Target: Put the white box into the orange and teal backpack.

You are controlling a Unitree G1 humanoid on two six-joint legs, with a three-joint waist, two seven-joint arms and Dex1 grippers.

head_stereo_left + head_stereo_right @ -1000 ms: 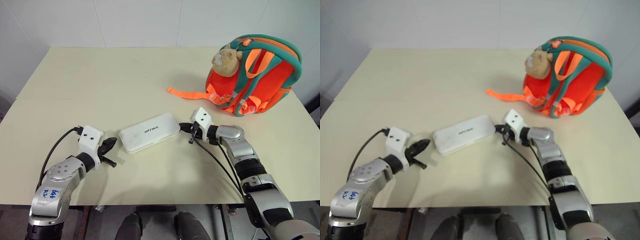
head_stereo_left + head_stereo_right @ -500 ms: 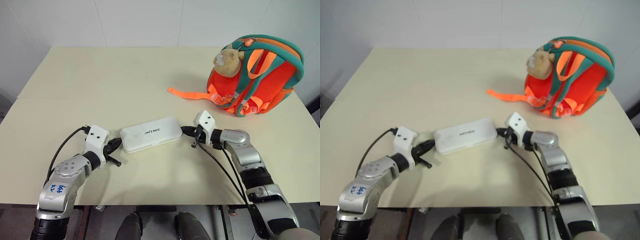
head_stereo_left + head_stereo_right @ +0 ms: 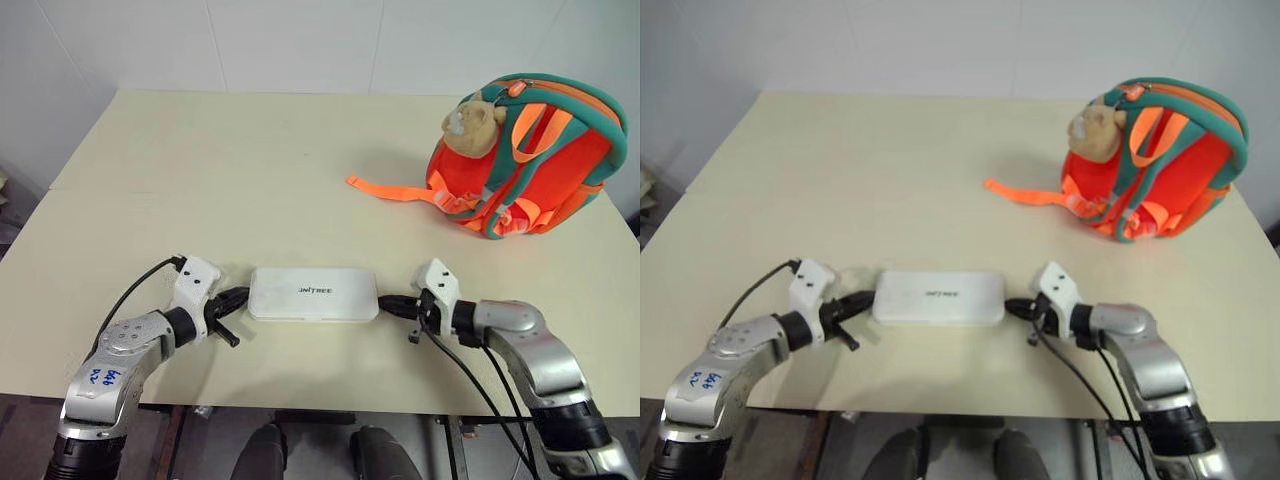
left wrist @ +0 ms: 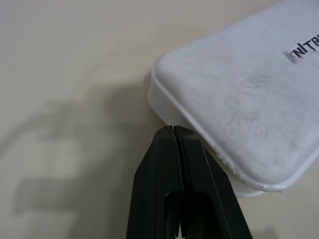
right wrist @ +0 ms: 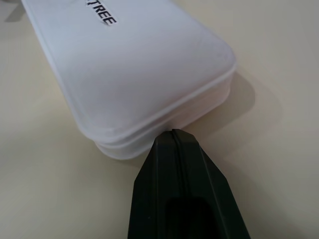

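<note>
a pale cream table (image 3: 250, 160) stands against a plain white wall, and it carries two things: one white box (image 3: 314, 294) and one orange and teal backpack (image 3: 530, 150). the box lies flat near the table's front edge, its long side running across the robot's view, dark lettering on the lid facing up. the backpack stands at the far right of the table, well apart from the box, with one tan plush toy (image 3: 470, 122) hanging at its upper left and one loose orange strap (image 3: 392, 190) trailing out over the table toward the middle. two grippers sit at the box, one at each short end. the left gripper (image 3: 238, 296) has its two black fingers pressed together, tips at the box's left end; the left wrist view shows the closed tips meeting the box's rounded corner at the rim. the right gripper (image 3: 386, 302) is likewise clenched, holding nothing between its fingers, its tips right against the box's right end, as the right wrist view shows at the seam below the lid. one dark cable hangs from each wrist
</note>
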